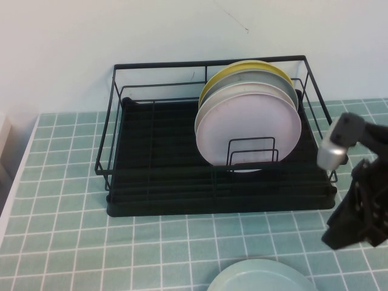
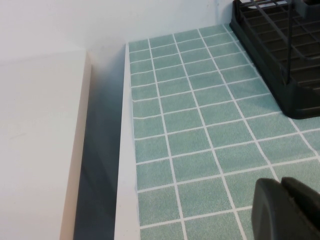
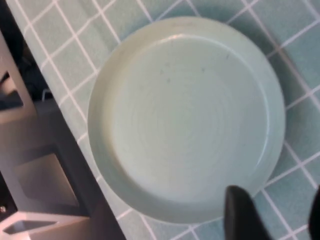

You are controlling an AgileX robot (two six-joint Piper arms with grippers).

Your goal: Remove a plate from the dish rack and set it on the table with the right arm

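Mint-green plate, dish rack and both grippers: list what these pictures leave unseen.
- Mint-green plate: the high view's bottom edge cuts off all but its far rim.
- Stacked plates in the dish rack: the front pale one hides those behind, except rims.
- Left gripper: absent from the high view; only a dark tip shows in the left wrist view.
- Right gripper: above the table beside the plate, fingertips cut by the frame edge.

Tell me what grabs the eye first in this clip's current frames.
The black dish rack at the back of the tiled table stands out, with upright plates stacked at its right end. The mint plate lies flat on the tiles near the front edge, below the right gripper, which is open above it. The left gripper is held well above bare tiles left of the rack.
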